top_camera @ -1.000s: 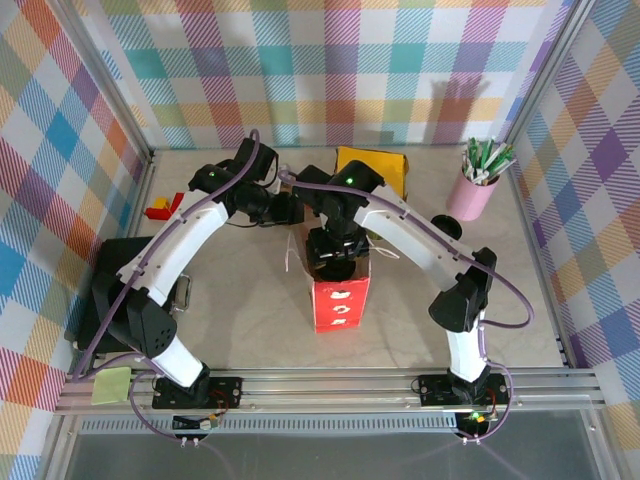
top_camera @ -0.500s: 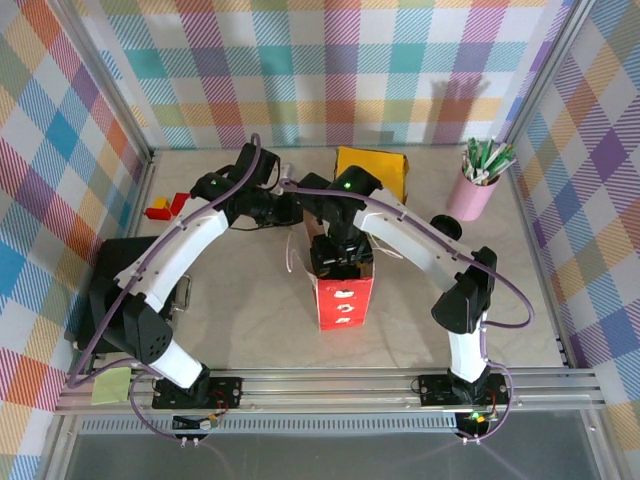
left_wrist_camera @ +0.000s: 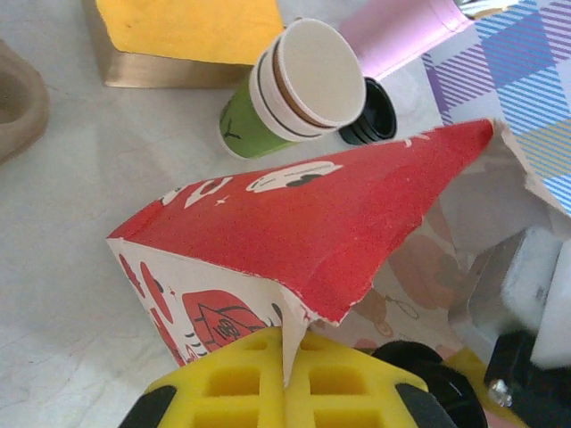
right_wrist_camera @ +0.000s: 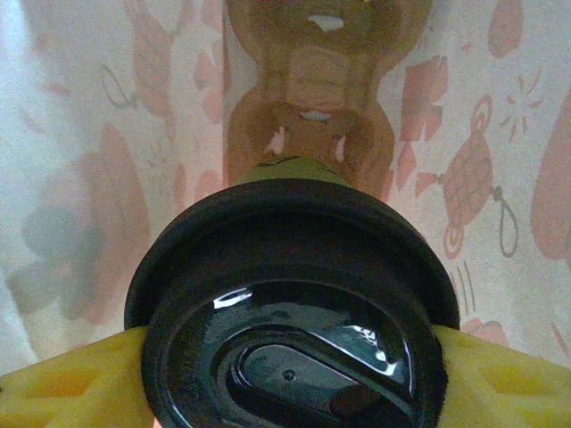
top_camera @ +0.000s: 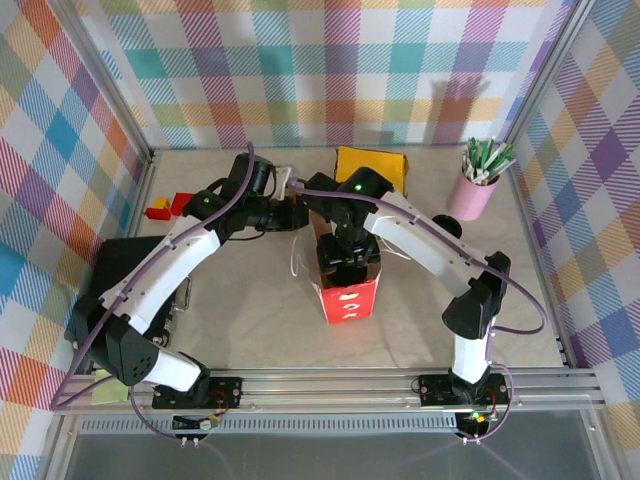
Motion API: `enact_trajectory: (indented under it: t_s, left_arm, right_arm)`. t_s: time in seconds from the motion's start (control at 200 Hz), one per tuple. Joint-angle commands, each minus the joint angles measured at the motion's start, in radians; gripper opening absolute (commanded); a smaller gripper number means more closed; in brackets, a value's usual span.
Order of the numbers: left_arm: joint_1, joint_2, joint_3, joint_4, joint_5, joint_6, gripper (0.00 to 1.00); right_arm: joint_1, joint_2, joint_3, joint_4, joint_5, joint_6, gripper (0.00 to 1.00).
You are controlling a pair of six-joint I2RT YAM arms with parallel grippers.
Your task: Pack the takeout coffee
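The small green paper cup with a round black plastic lid (right_wrist_camera: 290, 312) sits inside the red paper bag with white prints (top_camera: 350, 298). In the right wrist view it is seen from above, low in the frame, against the bag's pale printed inner wall. Only a sliver of green body shows past the lid near the centre. The right pincer (right_wrist_camera: 287, 383) is pinching this cup, its yellow fingers (right_wrist_camera: 71, 392) pressed to the lid's rim at lower left and lower right. In the top view that pincer reaches down into the bag's open mouth at mid-frame, and the bag stands on the pale marbled counter (top_camera: 250, 320).

The left pincer (left_wrist_camera: 285, 361) is pressed together on the bag's upper edge at the bottom of the left wrist view, with the paper caught between its yellow fingers. Beyond the bag, in the upper part of that view, are a stack of green-and-white paper cups (left_wrist_camera: 294, 89), a round black object (left_wrist_camera: 368, 111) just beside it, a pink cup (left_wrist_camera: 401, 27) and a yellow box (left_wrist_camera: 183, 36)
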Motion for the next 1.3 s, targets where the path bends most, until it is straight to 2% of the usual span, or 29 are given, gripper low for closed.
enact_trajectory:
  t_s: [0.0,0.19,0.6,1.295]
  left_arm:
    - [-0.016,-0.048,-0.026,0.044,0.059,0.002,0.02]
    - [-0.017,-0.063,-0.025,0.008,0.097,0.009,0.02]
    - [-0.025,-0.073,-0.045,-0.017,0.174,0.066,0.02]
    - [0.002,-0.027,-0.047,-0.01,0.175,0.086,0.02]
  right_arm:
    - [0.004,-0.04,0.007,0.01,0.04,0.026,0.67]
    - [0.003,-0.05,-0.004,0.001,0.072,0.045,0.67]
    - [-0.021,-0.041,-0.023,0.081,0.045,0.056,0.67]
    - [-0.083,0.045,-0.059,0.165,-0.019,0.046,0.66]
